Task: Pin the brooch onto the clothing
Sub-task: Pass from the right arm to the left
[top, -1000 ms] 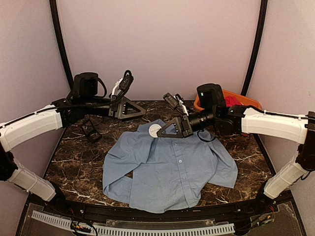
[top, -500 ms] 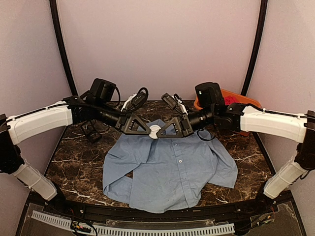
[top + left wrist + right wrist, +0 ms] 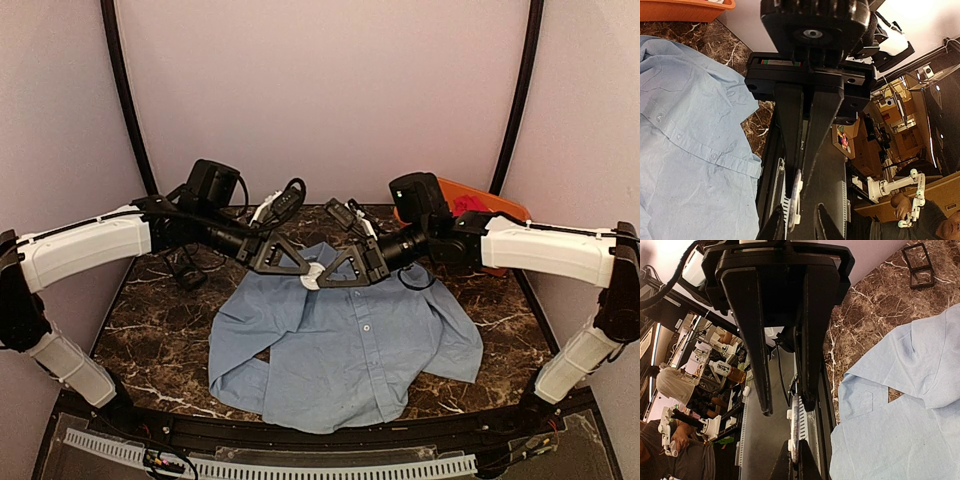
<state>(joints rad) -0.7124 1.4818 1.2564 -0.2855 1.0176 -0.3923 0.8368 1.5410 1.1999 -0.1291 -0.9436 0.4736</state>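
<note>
The right gripper [image 3: 794, 460] pinches the brooch [image 3: 313, 277] by its edge, up over the shirt [image 3: 350, 350] collar. The left gripper [image 3: 799, 225] gapes beside it, holding nothing. It should close gently and squarely on the free rim before any release. Below lies the dark marble table [image 3: 150, 320], with an orange bin [image 3: 490, 205] far right and plain pale walls.

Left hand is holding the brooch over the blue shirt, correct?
No. The right hand holds the brooch; the left hand is open, as the right wrist view shows. The brooch is over the blue shirt.
</note>
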